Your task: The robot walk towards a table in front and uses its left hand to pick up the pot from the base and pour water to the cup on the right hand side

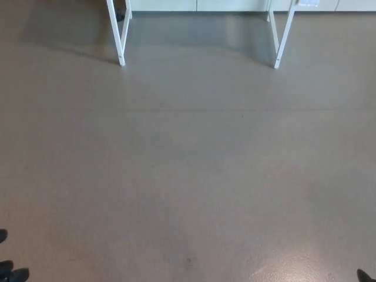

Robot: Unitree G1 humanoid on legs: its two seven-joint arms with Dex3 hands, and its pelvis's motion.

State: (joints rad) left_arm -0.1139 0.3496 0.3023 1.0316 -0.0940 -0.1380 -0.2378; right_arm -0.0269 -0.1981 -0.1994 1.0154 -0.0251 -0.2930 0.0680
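The pot, its base and the cup do not show in the head view. Only the white legs of the table appear at the top: the left leg [118, 35] and the right leg [284, 36]. The tabletop is cut off by the upper edge. A small black part of my left hand [12, 273] pokes in at the bottom left corner. A sliver of my right hand [367, 275] shows at the bottom right corner. Both hands are far from the table and too little of them shows to tell their state.
Grey-brown floor [188, 176] fills nearly the whole picture between me and the table. A pale wall base or cabinet front [200, 4] runs along the top edge behind the table legs.
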